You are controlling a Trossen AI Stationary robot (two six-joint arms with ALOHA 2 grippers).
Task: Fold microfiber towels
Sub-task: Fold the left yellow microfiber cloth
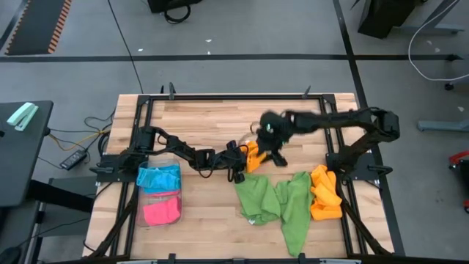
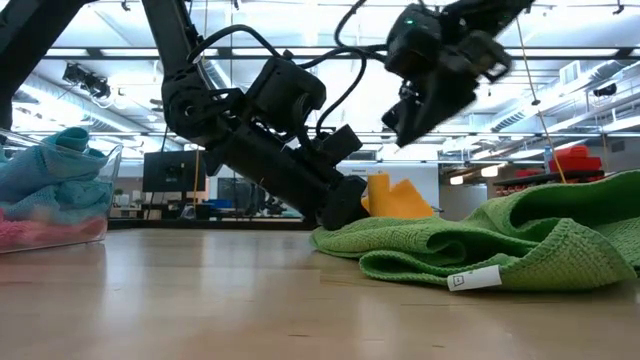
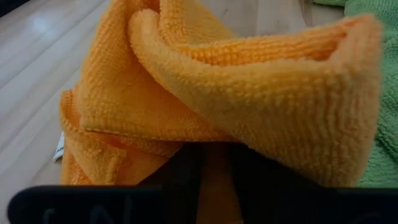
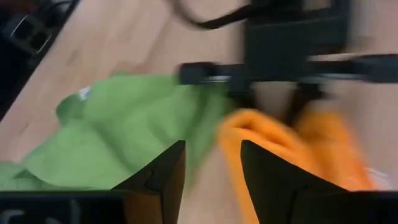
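Observation:
An orange microfiber towel (image 1: pixel 253 155) lies bunched and folded at the table's middle, with my left gripper (image 1: pixel 240 158) shut on it from the left side. My right gripper (image 1: pixel 275 152) hangs above and just right of that towel. In the right wrist view it (image 4: pixel 211 146) is open, with nothing between its fingers. Two green towels (image 1: pixel 258 198) (image 1: pixel 294 209) lie crumpled on the table nearer the front. More orange towels (image 1: pixel 325 194) are heaped at the right edge. My left gripper pinches a folded part of the orange towel (image 3: pixel 214 177) between its two fingers, more than one layer. The fingers come slanting down from the table's left. The towel stands up in loose folds (image 3: pixel 261 74) beyond the fingers, and its lower part (image 3: pixel 87 155) rests on the table.
A clear plastic tray (image 1: pixel 139 198) at the left front holds blue (image 1: pixel 157 177) and pink (image 1: pixel 161 211) towels. A dark metal frame (image 1: pixel 220 97) runs around the wooden table. Bare wood lies at the far side and the front middle.

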